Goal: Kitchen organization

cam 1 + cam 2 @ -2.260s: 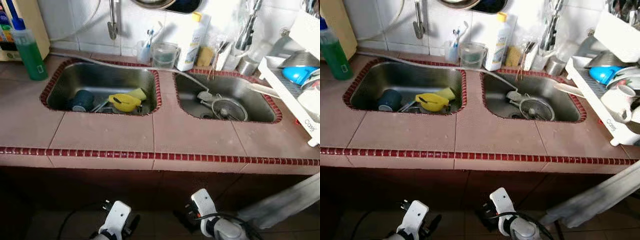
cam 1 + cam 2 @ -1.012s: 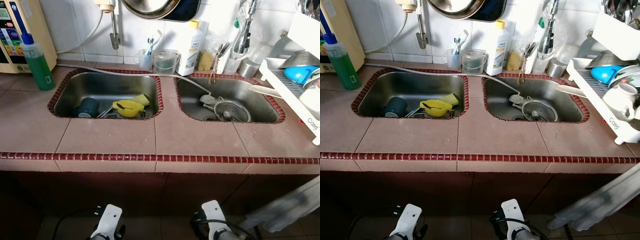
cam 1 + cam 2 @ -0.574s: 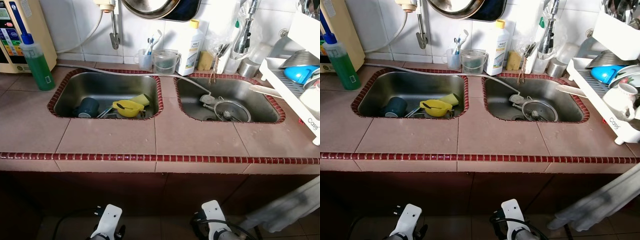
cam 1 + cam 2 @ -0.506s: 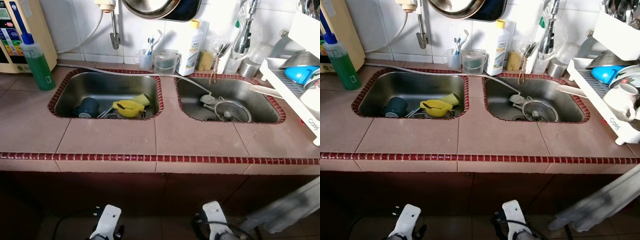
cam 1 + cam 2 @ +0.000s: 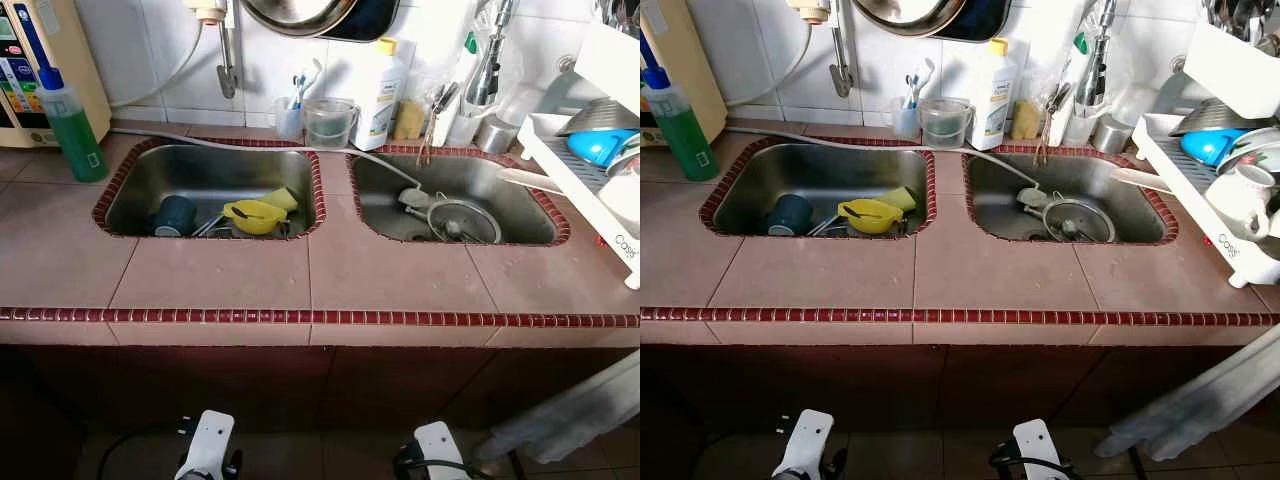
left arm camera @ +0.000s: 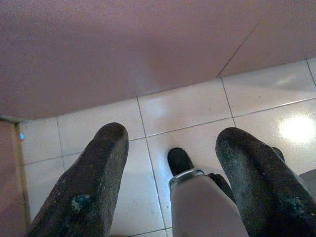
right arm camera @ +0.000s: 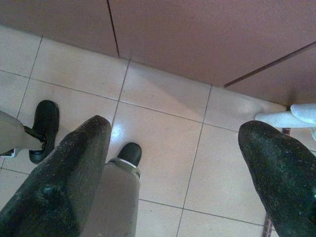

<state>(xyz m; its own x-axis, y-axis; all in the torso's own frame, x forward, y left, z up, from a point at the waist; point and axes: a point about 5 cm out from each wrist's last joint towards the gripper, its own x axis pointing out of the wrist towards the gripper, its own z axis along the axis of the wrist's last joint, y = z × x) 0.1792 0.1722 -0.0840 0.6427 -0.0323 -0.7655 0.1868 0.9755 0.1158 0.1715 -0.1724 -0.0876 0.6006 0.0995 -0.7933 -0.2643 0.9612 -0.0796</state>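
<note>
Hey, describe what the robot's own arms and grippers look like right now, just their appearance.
In the head views, each arm ends in a white housing with black parts and a thin black cable. The left gripper has two long, thick, rounded black fingers with a scuffed, dusty surface. The right gripper has the same black fingers, speckled with wear.

Pink tiled counter [image 5: 390, 275] with dark red trim across mid-frame, white tiled wall [image 5: 140, 50] up top, pale floor tiles [image 7: 163, 148] below.
</note>
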